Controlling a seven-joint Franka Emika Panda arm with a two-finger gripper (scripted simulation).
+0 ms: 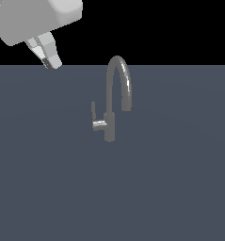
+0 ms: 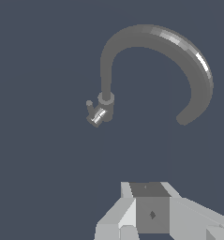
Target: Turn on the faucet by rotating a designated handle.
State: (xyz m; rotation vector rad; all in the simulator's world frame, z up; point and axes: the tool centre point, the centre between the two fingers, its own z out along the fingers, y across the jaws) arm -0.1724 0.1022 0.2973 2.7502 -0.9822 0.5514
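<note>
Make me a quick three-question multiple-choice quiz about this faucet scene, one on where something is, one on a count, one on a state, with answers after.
1. In the exterior view, on which side of the faucet body does the handle sit?
A. the exterior view's left
B. the exterior view's right
C. on top of the spout

2. How many side levers does the faucet have?
A. none
B. one
C. two

3. Where is the claw relative to the handle?
A. clamped on it
C. resting on the spout
B. apart from it, up and toward the exterior view's left

Answers: 1 A, the lever and its stub stick out on that side. 2 B, only one lever shows in both views. 3 B, open floor separates the claw from the faucet.
</note>
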